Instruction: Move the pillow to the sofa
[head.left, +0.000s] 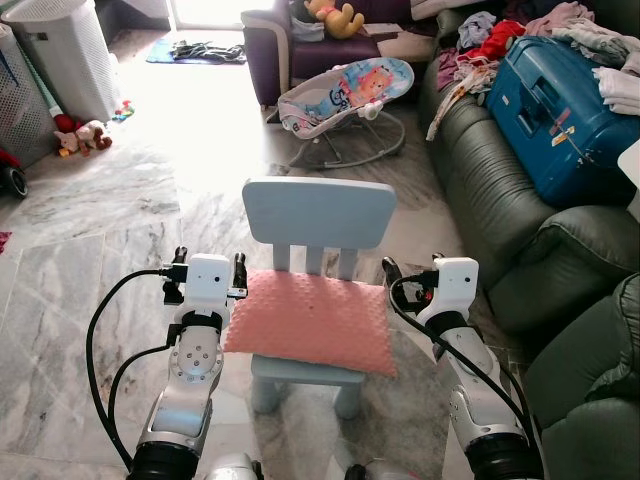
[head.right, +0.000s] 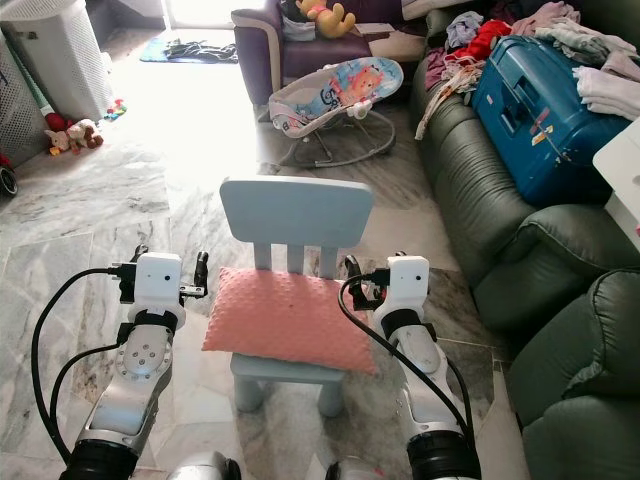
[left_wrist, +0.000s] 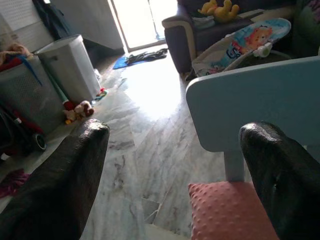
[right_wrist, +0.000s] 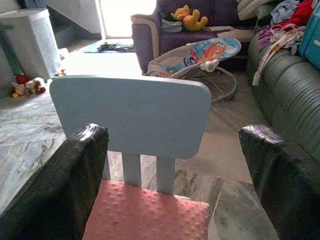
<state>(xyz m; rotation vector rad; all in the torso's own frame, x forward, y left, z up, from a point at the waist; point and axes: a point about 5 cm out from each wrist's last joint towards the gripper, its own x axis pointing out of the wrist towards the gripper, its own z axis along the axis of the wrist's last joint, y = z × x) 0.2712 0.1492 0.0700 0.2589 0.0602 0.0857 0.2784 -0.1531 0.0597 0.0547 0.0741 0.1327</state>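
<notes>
Currently: pink pillow (head.left: 312, 320) lying flat on seat of small pale-blue chair (head.left: 318, 215).
Left end effector (head.left: 208, 276) spread wide at pillow's left edge; right end effector (head.left: 412, 280) spread wide at its right edge, gripping nothing. Green sofa (head.left: 510, 190) well right, carrying blue suitcase (head.left: 558, 118).

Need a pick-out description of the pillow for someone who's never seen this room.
Start at the dark green leather sofa along the robot's right; on the marble floor beside it stands a small pale blue child's chair. The pillow lies flat on that chair's seat, between the left gripper and the right gripper. It is the salmon-pink, dimple-textured rectangular cushion, the only soft pink thing on the chair.
</notes>
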